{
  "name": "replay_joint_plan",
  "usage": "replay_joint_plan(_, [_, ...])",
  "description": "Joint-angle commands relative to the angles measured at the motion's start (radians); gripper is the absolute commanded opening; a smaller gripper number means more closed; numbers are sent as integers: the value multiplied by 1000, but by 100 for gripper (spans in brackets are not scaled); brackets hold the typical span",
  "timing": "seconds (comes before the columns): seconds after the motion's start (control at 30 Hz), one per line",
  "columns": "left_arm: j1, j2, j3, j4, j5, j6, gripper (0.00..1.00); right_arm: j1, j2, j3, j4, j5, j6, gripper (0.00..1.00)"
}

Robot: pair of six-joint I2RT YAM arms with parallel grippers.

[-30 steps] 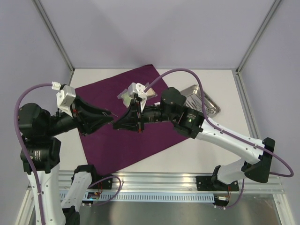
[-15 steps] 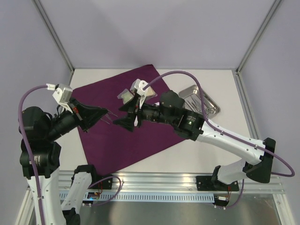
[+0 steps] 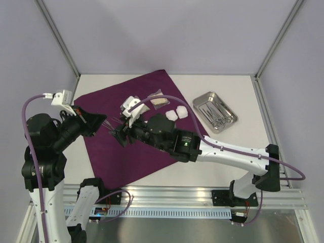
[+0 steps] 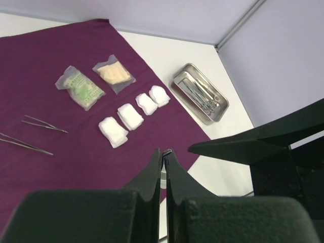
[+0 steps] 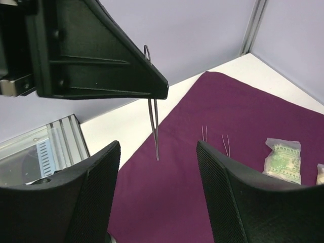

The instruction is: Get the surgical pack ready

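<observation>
We are recording the left gripper at the centre left of the overhead view, raised over the left part of the purple cloth. Its fingers are pressing tight together and clamping a slim steel instrument. In the right wrist view that instrument is hanging tip-down from the black wedge of the gripper, with a loop showing at its upper end.

The right gripper is sitting just to the right of the left one in the overhead view. Its fingers are standing wide apart and gripping nothing. In its own camera the hanging tip appears in the gap between the two fingers, though we cannot tell how far in front of them it is.

The cloth is lying spread as a diamond across the white table, one corner reaching the far edge. On it, in the left wrist view, we are noting:

- a green packet and a yellow packet side by side in the upper left
- four white gauze pads in a slanted row just below and right of the packets
- two pairs of tweezers lying flat at the left edge, apart from the pads

The steel tray is resting on bare table to the right of the cloth (not on the fabric), with several steel instruments lying inside it.
</observation>
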Motion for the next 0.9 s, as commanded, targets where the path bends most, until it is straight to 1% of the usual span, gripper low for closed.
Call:
replay_joint_plan(0.0, [-1, -3, 16, -11, -17, -26, 0, -2, 45, 104, -7, 61, -22, 64])
replay_joint_plan(0.07, [-1, -8, 2, -8, -27, -26, 0, -2, 85, 138, -37, 45, -22, 63])
replay_joint_plan(0.17, [1, -9, -4, -3, -14, -34, 0, -3, 122, 189, -60, 44, -17, 57])
replay_joint_plan(0.2, [1, -11, -3, -3, -11, -32, 0, -5, 128, 204, -68, 44, -10, 51])
replay_joint_plan(0.23, [1, -11, -4, -3, -11, -31, 0, -6, 133, 207, -73, 54, -8, 48])
replay_joint_plan(0.27, [1, -12, -3, -3, -11, -25, 0, -8, 134, 204, -70, 56, -5, 43])
replay_joint_plan(0.43, [1, -14, -15, 1, -5, -31, 0, -19, 145, 210, -68, 45, 7, 39])
replay_joint_plan(0.57, [1, -14, -12, 1, -6, -29, 0, -22, 151, 215, -65, 36, 13, 31])
replay_joint_plan(0.8, [-1, -15, -12, 7, 12, -39, 0, -22, 182, 239, -74, 5, 27, 30])
replay_joint_plan(0.83, [1, -17, -10, 7, 12, -39, 0, -23, 183, 239, -70, 8, 27, 28])
replay_joint_plan(0.87, [1, -17, -10, 3, 9, -36, 0, -25, 185, 241, -71, 11, 30, 21])
